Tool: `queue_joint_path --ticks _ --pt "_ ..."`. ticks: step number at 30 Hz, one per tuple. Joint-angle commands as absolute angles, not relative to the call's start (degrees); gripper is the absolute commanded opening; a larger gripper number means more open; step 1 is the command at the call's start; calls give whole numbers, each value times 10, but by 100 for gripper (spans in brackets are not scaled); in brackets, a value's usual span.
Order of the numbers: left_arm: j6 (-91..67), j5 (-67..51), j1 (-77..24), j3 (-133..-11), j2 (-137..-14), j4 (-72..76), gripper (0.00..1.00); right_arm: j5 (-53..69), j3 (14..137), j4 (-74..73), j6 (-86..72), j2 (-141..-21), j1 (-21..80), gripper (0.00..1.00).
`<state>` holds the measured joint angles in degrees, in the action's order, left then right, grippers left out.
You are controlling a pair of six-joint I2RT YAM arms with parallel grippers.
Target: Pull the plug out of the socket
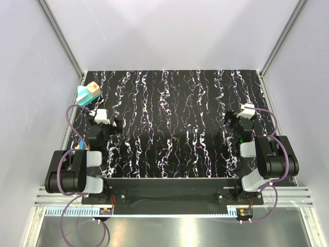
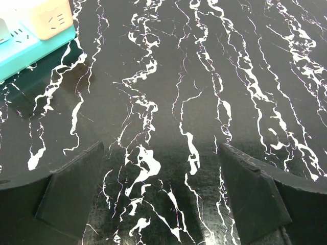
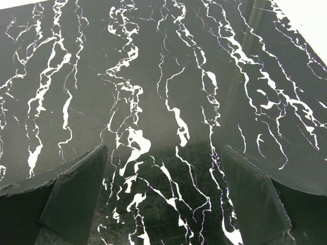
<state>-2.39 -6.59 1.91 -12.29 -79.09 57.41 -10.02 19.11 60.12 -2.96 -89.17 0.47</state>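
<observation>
Pincer on left (image 2: 161, 148) and pincer on right (image 3: 163, 148) gape wide, gripping nothing.

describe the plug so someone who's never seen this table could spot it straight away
Look to the far left corner of the black, white-veined table. A flat teal socket lies there, and the plug sits on top of it. It is a small peach cube with reddish marks on its upper face, unlike the white block beside it on the same base.
</observation>
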Motion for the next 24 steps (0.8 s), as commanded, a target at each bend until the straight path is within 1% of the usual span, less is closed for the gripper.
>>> queue_joint_path --ticks 1,6,9,10,11,12,13,14,16,18,19,20,21,22,23,24 --pt "-6 -28 20 -143 -772 614 99 -119 203 621 -11 -888 5 100" --pt "-30 32 17 -191 -656 435 99 -118 201 628 -10 -887 4 100" --pt "-109 132 13 -229 -589 326 99 -116 192 642 -12 -881 4 100" --pt "-170 195 12 -245 -576 236 99 -118 186 645 -12 -875 4 100" --pt "-197 217 12 -284 -558 187 99 -125 186 632 -13 -855 5 100" --pt "-214 234 12 -302 -551 141 99 -134 191 609 -12 -838 7 100" --pt "-234 249 13 -321 -546 65 99 -138 216 514 -10 -817 20 100" --pt "-249 250 13 -349 -537 32 99 -142 237 449 -24 -771 25 100" --pt "-295 248 17 -373 -525 -54 99 -148 297 297 -73 -733 37 100" --pt "-320 239 19 -394 -498 -92 99 -132 317 242 -101 -687 52 100" --pt "-350 236 21 -398 -484 -132 99 -115 329 204 -119 -670 55 100" --pt "-364 236 22 -405 -456 -152 99 -46 333 188 -160 -640 55 100" --pt "-372 235 23 -410 -441 -174 99 -2 336 179 -176 -627 55 99" --pt "-374 231 24 -414 -426 -218 99 54 328 185 -198 -614 56 100" --pt "-374 235 25 -421 -395 -237 99 123 322 191 -261 -595 55 100" --pt "-369 236 25 -425 -379 -253 99 148 303 197 -303 -588 55 100"
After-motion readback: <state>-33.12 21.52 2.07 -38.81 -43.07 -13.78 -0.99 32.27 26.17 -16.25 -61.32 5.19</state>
